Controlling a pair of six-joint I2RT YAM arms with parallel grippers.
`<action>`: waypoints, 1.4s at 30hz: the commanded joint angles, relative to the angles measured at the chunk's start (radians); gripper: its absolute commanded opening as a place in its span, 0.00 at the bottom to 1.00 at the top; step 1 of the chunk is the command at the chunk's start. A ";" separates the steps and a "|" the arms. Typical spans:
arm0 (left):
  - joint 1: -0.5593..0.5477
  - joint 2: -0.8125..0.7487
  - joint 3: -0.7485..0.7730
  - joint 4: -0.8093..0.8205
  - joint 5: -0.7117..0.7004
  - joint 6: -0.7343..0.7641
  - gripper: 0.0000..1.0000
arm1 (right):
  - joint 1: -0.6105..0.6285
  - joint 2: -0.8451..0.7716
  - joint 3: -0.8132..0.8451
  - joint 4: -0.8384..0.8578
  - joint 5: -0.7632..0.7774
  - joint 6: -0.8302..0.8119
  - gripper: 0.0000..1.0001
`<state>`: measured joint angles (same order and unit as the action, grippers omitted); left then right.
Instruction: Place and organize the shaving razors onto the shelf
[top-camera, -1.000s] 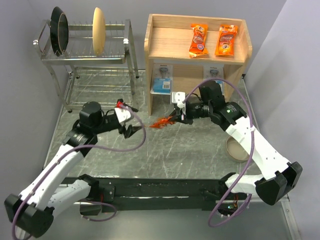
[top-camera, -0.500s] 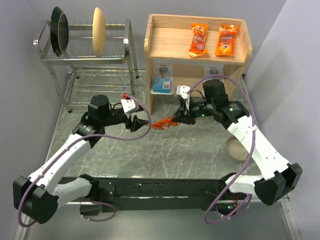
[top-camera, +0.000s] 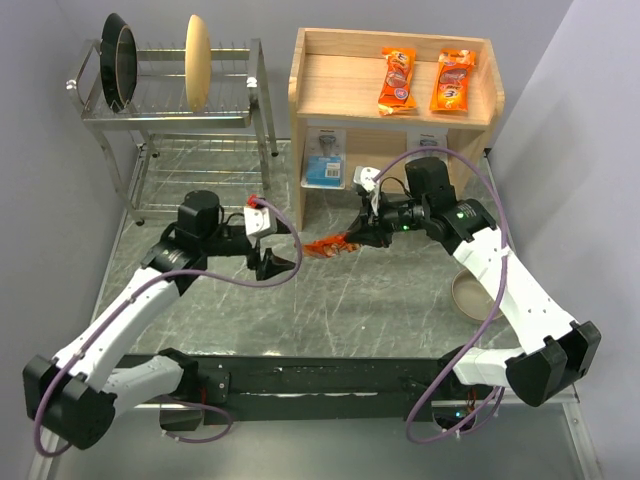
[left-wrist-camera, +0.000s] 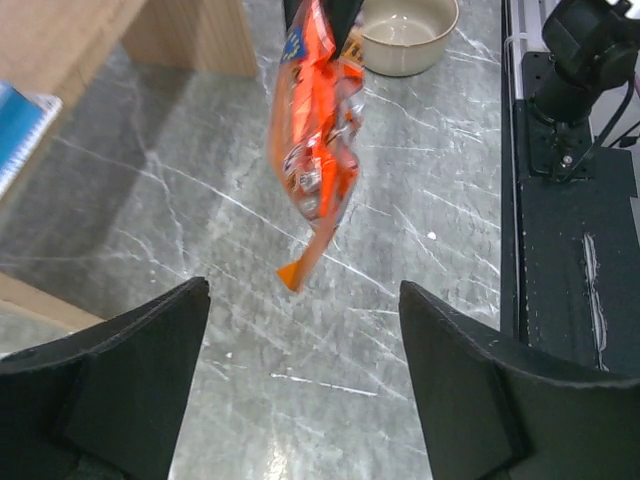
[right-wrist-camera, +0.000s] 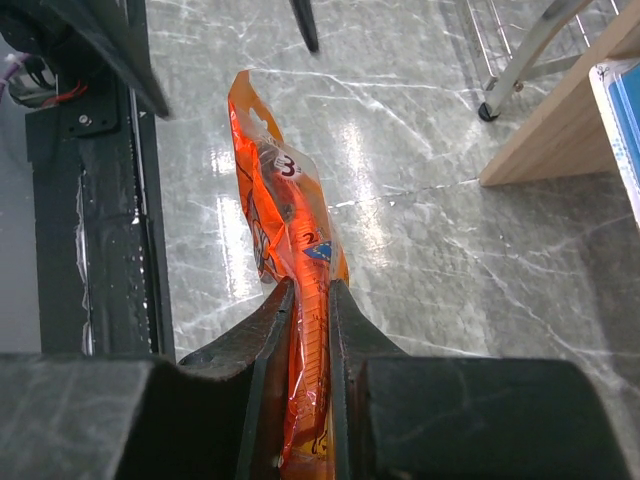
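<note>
A grey marbled counter (top-camera: 380, 300) sits between pale walls, with the wooden shelf (top-camera: 340, 85) at its back. Two orange razor packets (top-camera: 397, 80) (top-camera: 452, 81) lie side by side on the top tier. Two blue-and-white cards (top-camera: 325, 158) (top-camera: 430, 143) stand on the lower tier, the right one partly hidden by the arm. The third orange packet (right-wrist-camera: 290, 230) is in front of the shelf, pinched at one end by the right jaws. The left jaws are spread wide with nothing in them, facing the packet's free end. One beige bowl (top-camera: 473, 296) rests on the counter to the right, and one chrome dish rack (top-camera: 170, 110) stands to the left of the shelf.
</note>
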<state>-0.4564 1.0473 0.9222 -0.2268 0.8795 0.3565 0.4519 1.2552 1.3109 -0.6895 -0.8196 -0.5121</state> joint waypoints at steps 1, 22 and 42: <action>-0.008 0.059 -0.013 0.148 0.047 -0.076 0.80 | -0.001 -0.008 0.048 0.051 -0.003 0.038 0.00; -0.022 0.210 0.040 0.248 0.127 -0.165 0.36 | 0.048 0.019 0.013 0.176 0.033 0.135 0.00; 0.048 0.191 0.144 0.354 0.191 -0.567 0.01 | -0.027 -0.053 0.537 0.117 0.296 0.342 0.68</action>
<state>-0.4271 1.2858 0.9878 -0.0139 1.0191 0.0360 0.4377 1.2442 1.6478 -0.5980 -0.5842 -0.2195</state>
